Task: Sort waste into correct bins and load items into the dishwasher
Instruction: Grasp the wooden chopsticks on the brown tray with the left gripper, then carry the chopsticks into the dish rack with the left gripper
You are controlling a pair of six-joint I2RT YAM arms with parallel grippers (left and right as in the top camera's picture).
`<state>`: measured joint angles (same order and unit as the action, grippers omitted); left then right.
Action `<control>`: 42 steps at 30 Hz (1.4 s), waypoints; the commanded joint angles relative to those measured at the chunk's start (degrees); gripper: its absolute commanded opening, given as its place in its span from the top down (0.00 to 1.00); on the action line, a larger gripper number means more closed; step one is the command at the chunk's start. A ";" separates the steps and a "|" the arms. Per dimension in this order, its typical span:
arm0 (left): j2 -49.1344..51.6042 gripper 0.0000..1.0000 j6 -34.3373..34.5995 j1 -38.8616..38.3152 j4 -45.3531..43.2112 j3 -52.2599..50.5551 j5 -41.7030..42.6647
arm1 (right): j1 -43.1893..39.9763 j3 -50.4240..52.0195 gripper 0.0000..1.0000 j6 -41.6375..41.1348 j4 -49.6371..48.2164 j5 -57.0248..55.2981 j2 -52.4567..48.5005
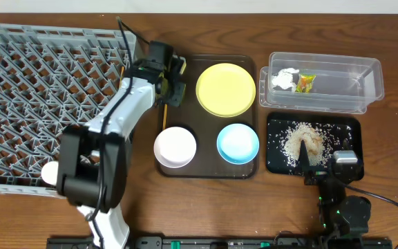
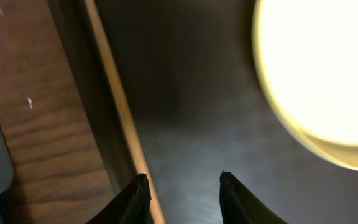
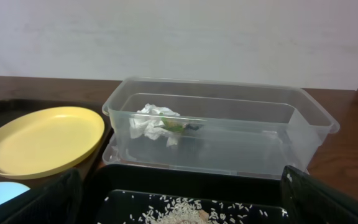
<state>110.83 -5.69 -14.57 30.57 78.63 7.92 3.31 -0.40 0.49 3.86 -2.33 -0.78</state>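
**Left claw** [image 2: 184, 198]: jaws partly apart with nothing between them, low over the dark serving tray [image 2: 216, 124].

**Chopstick** [image 2: 120, 106]: lay along the tray's rim on the side facing the dish rack [image 1: 40, 90]. It was just beside one finger, not between the jaws.

**Step in hand (judged)**: taking up the chopstick for the rack. The claw would need to sidle toward the rim until the stick sat centred, then close across its width and lift level. The rim looked likely to crowd the outer finger.

**Yellow plate** [image 2: 328, 68], **white bowl** [image 1: 175, 146], **light blue bowl** [image 1: 238, 142]: on the serving tray, not yet loaded.

**Right claw** [image 3: 182, 186]: wide open and empty, over the black tray [image 3: 123, 199] of rice scraps [image 3: 179, 216].

**Clear tub** [image 3: 303, 134]: held the tissue [image 3: 151, 121] and the wrapper [image 3: 176, 126].

**Tabletop** [image 2: 36, 112]: brown wood grain.

**Room**: a plain pale wall [image 3: 179, 37] stood behind.
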 commanded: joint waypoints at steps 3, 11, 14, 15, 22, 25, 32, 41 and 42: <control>2.58 0.63 1.49 0.07 -0.28 0.02 -7.56 | -0.35 0.09 0.01 0.42 0.22 0.04 0.35; 5.88 0.63 1.99 -0.22 0.15 -0.02 -6.91 | -0.35 0.09 0.01 0.44 0.22 0.04 0.35; 5.97 0.63 1.95 -0.37 0.15 -0.04 -6.91 | -0.35 0.09 0.01 0.42 0.22 0.04 0.35; 5.97 0.63 1.95 -0.35 0.13 -0.04 -6.95 | -0.35 0.09 0.01 0.42 0.22 0.04 0.35; 6.80 0.63 1.99 -0.31 -0.72 -1.01 -7.08 | -0.35 0.09 0.01 0.42 0.22 0.04 0.35; 7.98 0.63 2.32 -0.31 -0.52 -1.36 -7.06 | -0.35 0.09 0.01 0.42 0.22 0.02 0.35; 9.11 0.78 3.69 -0.33 0.90 -1.31 -3.93 | -0.35 0.09 0.01 0.42 0.22 0.04 0.35; 1.64 0.94 4.04 -0.24 7.65 1.73 -4.20 | -0.35 0.09 0.01 0.42 0.22 0.04 0.35; -0.11 0.94 4.02 -0.24 8.02 1.97 -4.92 | -0.35 0.09 0.01 0.42 0.22 0.02 0.35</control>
<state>116.14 -1.85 -15.11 37.85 78.85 4.08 3.31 -0.40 0.49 3.86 -2.33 -0.78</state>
